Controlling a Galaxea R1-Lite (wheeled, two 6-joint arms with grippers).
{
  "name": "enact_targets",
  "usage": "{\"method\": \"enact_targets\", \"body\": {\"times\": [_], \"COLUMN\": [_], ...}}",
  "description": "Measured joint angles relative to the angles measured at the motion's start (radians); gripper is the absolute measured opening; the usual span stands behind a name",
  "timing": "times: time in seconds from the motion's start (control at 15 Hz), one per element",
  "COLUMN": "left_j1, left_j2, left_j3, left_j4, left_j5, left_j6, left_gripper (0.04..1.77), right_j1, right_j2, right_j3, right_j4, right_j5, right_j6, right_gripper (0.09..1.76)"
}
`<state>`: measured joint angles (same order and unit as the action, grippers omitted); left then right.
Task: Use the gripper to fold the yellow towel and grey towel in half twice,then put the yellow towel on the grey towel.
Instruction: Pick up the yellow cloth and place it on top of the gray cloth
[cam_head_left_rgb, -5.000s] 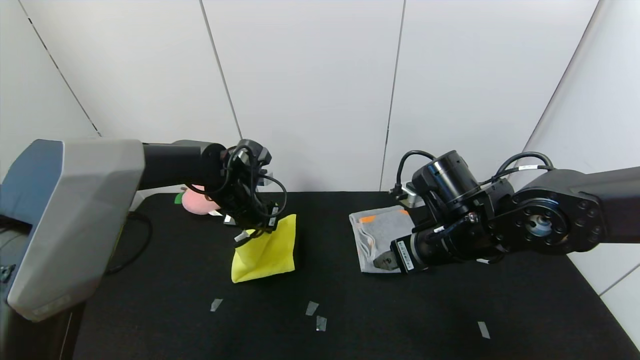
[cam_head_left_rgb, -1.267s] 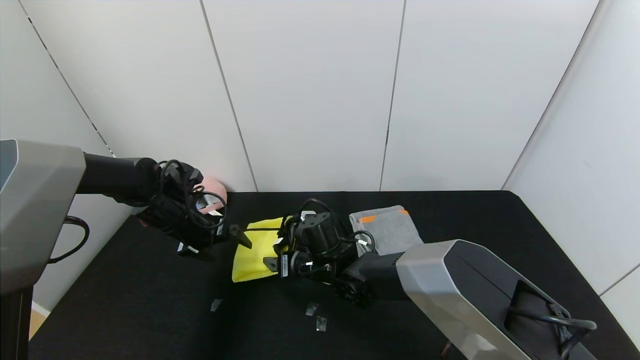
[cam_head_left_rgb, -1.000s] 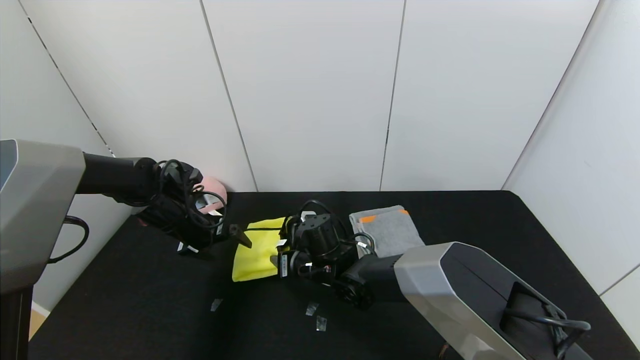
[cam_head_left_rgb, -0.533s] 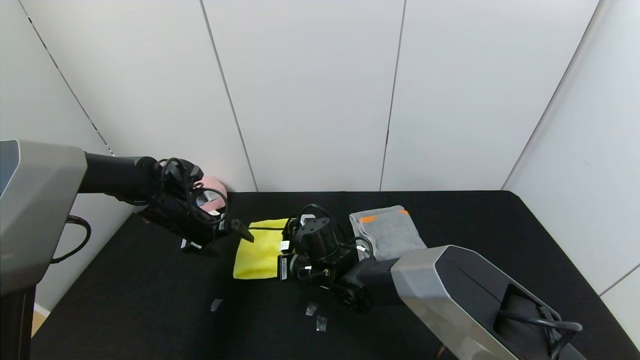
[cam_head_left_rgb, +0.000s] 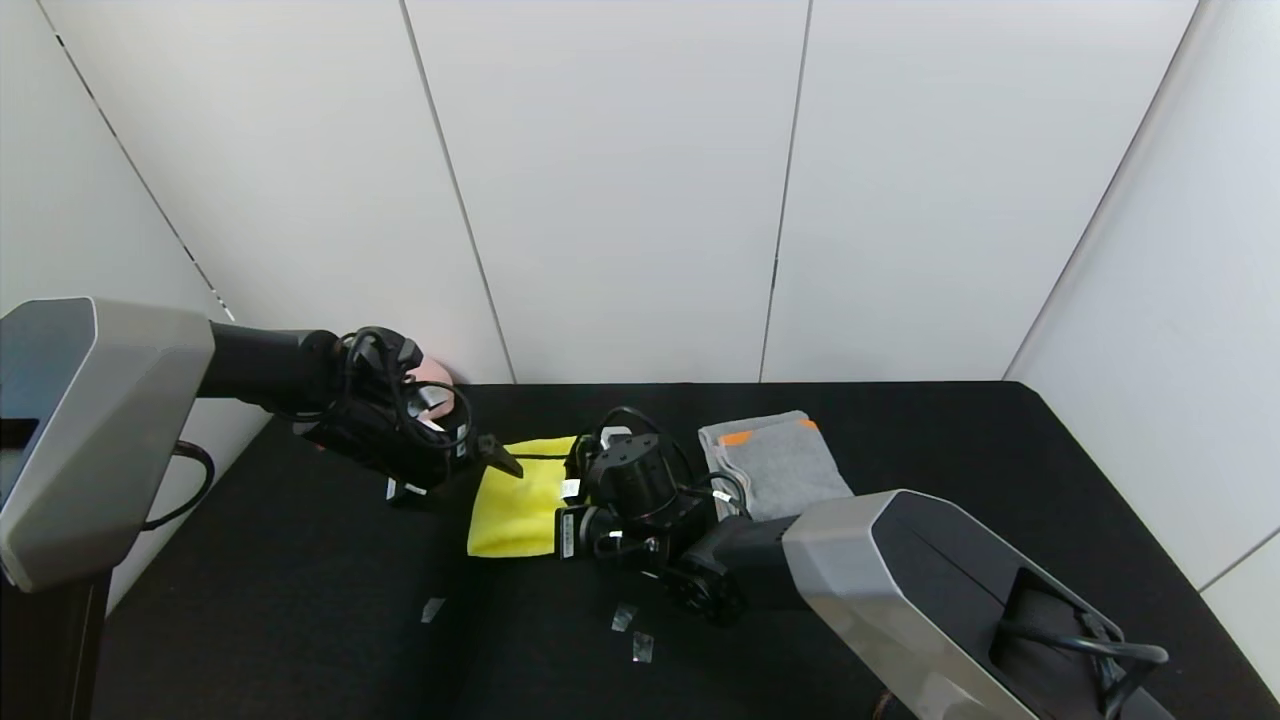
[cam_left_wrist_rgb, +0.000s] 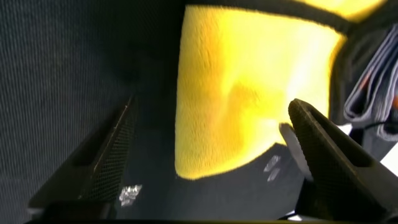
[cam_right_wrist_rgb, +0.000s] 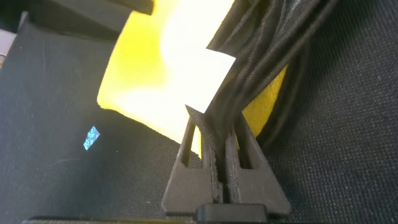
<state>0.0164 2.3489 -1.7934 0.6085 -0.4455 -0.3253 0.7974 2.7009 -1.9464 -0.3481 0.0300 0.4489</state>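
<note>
Yellow towel (cam_head_left_rgb: 518, 490): folded, flat on the table left of frame centre; its long axis runs toward the back wall.
Grey towel (cam_head_left_rgb: 777, 462): folded, flat, right of the yellow towel and apart from it, with the right arm's wrist between them.
Right gripper (cam_right_wrist_rgb: 217, 147): fingers pressed together at the yellow towel's right edge, low on the cloth; it looks pinched on that edge, with a white tag just beside the tips.
Left gripper (cam_left_wrist_rgb: 211, 152): fingers spread wide, hovering at the yellow towel's upper left corner, not touching.
Key relation: the grey towel lies to the right of the pinched edge, so I judge the carry goes rightward; the right arm is nearer.
Surface: black cloth table (cam_head_left_rgb: 950, 500) with small tape scraps (cam_head_left_rgb: 632, 632) near the front.
Room: white panel walls; open table to the right.
</note>
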Motion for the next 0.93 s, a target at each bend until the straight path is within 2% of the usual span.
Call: {"method": "enact_targets", "body": {"times": [0.13, 0.33, 0.6, 0.67, 0.93], "left_j1": [-0.001, -0.006, -0.015, -0.016, -0.02], "left_j2": [0.015, 0.026, 0.033, 0.033, 0.021], "left_j3": [-0.001, 0.002, 0.008, 0.008, 0.019], "left_j4": [-0.013, -0.014, -0.013, -0.012, -0.007], "left_j5": [0.0, -0.001, -0.001, -0.001, -0.001], "left_j6": [-0.012, -0.011, -0.01, -0.009, -0.011], "left_gripper": [1.66, 1.16, 0.66, 0.1, 0.14], "right_j1": [0.0, 0.0, -0.002, -0.002, -0.002], "right_j2": [0.0, 0.0, 0.0, 0.001, 0.0], "right_j3": [0.0, 0.0, 0.0, 0.0, 0.0], "right_j4": [0.0, 0.0, 0.0, 0.0, 0.0], "right_j5": [0.0, 0.0, 0.0, 0.0, 0.0], "right_j6": [-0.001, -0.001, -0.001, -0.001, -0.001], "right_gripper": [0.19, 0.19, 0.19, 0.19, 0.19]}}
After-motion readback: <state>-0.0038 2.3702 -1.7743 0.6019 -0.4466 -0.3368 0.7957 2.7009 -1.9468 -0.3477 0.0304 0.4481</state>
